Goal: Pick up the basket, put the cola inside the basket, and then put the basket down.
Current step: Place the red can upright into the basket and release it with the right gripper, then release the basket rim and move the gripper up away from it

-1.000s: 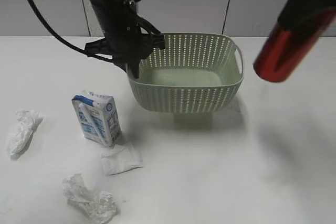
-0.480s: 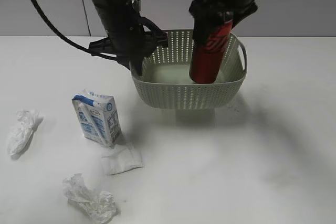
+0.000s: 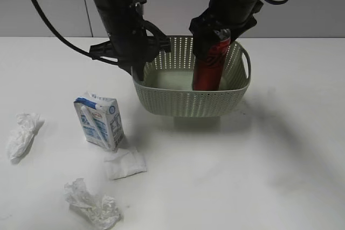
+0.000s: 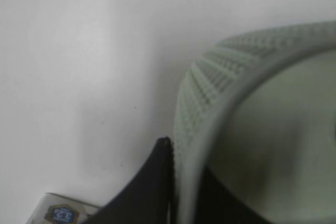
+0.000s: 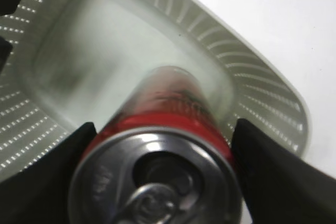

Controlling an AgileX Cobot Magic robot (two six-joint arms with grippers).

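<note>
While the right tool [image 3: 215, 35] is open around the cola [image 3: 210, 67] near its top, fingers [image 5: 47, 182] letting go on both sides of the can, the can stands nearly upright inside the basket [image 3: 191, 100], lower part down within the walls, slightly tilted. In the right wrist view the silver top and pull-tab of the cola [image 5: 157, 182] fill the foreground with the basket floor [image 5: 89, 61] below; whether the can touches the floor I cannot tell. Left tool [image 3: 141, 57] is closed on the basket's left rim: in the left wrist view one dark finger [image 4: 152, 182] sits outside the wall [image 4: 199, 108], the other inside. The basket is held up off the desk [image 3: 259, 160], with a shadow beneath it, right handle slot [image 3: 246, 64] facing right. Outward on the desk: a blue-and-white carton [image 3: 99, 120] stands front-left of the basket, apart from it; a flat white packet [image 3: 125, 164] lies just beside the carton's base; crumpled plastic [image 3: 91, 204] near the front edge; another crumpled wad [image 3: 22, 134] far left. A black cable [image 3: 59, 36] runs from the left arm.
</note>
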